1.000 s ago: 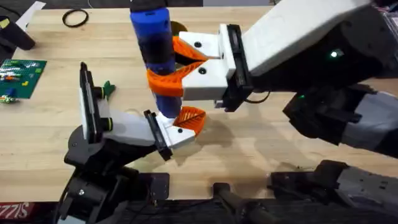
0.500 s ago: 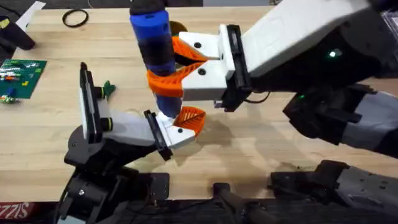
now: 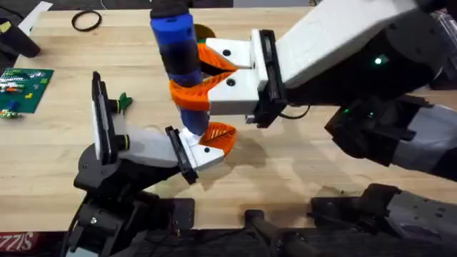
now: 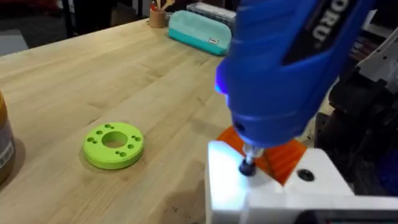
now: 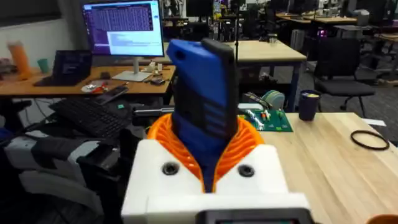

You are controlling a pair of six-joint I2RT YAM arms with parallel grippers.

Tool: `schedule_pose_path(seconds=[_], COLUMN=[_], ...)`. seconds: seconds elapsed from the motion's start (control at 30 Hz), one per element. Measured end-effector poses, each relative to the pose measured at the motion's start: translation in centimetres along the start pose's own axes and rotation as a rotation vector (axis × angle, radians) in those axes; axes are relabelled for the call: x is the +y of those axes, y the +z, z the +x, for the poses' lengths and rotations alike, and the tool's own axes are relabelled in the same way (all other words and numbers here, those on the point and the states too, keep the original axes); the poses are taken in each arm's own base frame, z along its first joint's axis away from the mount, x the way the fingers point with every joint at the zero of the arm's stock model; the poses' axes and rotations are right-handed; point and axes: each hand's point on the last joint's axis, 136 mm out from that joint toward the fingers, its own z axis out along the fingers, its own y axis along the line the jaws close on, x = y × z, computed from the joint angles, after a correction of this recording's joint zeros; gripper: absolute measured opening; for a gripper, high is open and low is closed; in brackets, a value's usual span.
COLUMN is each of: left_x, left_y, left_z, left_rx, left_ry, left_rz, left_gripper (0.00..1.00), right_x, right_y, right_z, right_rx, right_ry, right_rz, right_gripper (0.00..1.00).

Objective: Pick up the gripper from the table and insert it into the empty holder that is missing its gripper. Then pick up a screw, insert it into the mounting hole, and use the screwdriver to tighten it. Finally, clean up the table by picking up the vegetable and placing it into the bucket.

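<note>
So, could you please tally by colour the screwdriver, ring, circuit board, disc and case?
Blue: 1, thick cylindrical screwdriver.
Black: 1, thin ring.
Green: 2, flat circuit board, round plastic disc.
Teal: 1, oblong case.
Total: 5.

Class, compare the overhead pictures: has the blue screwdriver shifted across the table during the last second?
No. The screwdriver, held in the right gripper, sits at the same spot relative to the black ring on the table.

screwdriver (image 3: pixel 178 64): glossy blue plastic | table (image 3: pixel 64 143): matt wood planks
</note>
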Motion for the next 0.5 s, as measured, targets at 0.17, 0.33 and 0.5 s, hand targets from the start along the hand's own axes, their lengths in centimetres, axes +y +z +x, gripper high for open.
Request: schedule_pose_path(seconds=[0.17,0.33,0.5], left_x=[0.0,0.0,0.0], left_y=[0.0,0.0,0.0], left_z=[0.0,0.0,0.01], left_rx=[0.0,0.0,0.001], left_ry=[0.0,0.0,-0.001], left_rz=[0.0,0.0,0.0], left_gripper=[0.015,0.015,0.015], right_x=[-0.02,-0.08,-0.17], right_y=[0.0,0.0,0.0], right_z=[0.03,0.04,0.22], right_rx=[0.001,0.001,0.008], right_ry=[0.001,0.002,0.008], right_rz=[0.001,0.005,0.009], right_gripper=[0.039,0.039,0.039])
